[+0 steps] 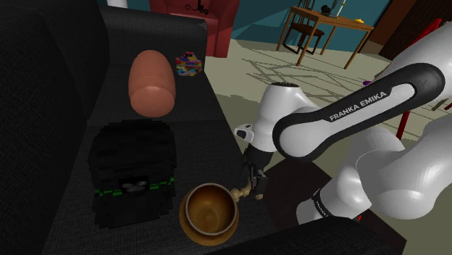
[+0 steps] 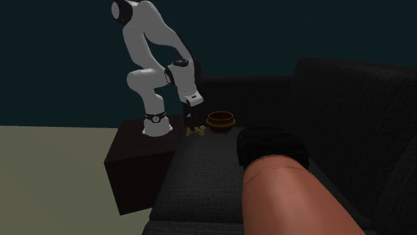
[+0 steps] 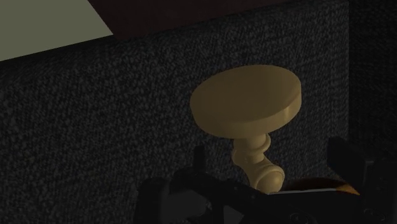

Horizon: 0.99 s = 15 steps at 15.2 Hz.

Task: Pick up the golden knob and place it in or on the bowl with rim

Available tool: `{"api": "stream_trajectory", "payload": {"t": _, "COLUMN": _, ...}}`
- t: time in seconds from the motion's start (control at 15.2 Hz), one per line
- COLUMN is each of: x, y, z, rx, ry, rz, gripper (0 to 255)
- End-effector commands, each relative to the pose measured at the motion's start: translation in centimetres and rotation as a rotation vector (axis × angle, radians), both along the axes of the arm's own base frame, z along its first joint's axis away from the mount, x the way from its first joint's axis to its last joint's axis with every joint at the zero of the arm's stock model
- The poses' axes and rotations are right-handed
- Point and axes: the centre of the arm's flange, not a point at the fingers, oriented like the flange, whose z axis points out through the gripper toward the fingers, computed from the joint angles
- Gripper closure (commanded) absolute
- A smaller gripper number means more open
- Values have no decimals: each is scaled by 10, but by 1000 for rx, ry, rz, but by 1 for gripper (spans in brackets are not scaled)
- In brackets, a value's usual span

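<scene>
Biggest thing first: the dark fabric sofa (image 1: 72, 72), and the brown bowl (image 1: 190, 230) sits on its seat, close to the seat's front edge. The white arm (image 1: 355, 109) reaches down from the shoulder view's right and ends just beside that bowl.

Next in size is a black blocky bundle (image 1: 134, 166) with a green strip. It stands right next to the bowl on the side away from the arm. Beyond the bundle, farther from the bowl, lies a pinkish-brown rounded cushion (image 1: 152, 83).

The bowl itself is round, rimmed, upright and has nothing in it.

The gripper (image 1: 253, 181) hangs low at the bowl's rim, on the shoulder view's right. In the wrist view its jaws stand wide apart, and one of the fingers (image 3: 199, 159) shows well clear of the stem. So it has hold of nothing.

The golden knob (image 1: 241, 193) is right there between those jaws, just outside the bowl's rim — disc head away from the bowl, turned stem toward the hand.

Smallest of all is a little many-coloured object (image 1: 188, 64), far from the bowl, past the cushion.
</scene>
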Motion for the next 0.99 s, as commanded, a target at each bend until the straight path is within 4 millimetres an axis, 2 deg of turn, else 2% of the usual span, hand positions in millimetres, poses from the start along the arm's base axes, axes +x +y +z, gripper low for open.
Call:
{"api": "stream_trajectory", "payload": {"t": 0.0, "x": -2, "y": 3, "z": -13, "rx": 0, "ry": -1, "rz": 0, "gripper": 0}}
{"api": "stream_trajectory", "payload": {"t": 0.53, "x": -2, "y": 3, "z": -13, "rx": 0, "ry": -1, "rz": 0, "gripper": 0}}
{"api": "stream_trajectory", "payload": {"t": 0.59, "x": -2, "y": 3, "z": -13, "rx": 0, "ry": -1, "rz": 0, "gripper": 255}}
{"api": "stream_trajectory", "payload": {"t": 0.92, "x": -2, "y": 3, "z": -13, "rx": 0, "ry": -1, "rz": 0, "gripper": 255}}
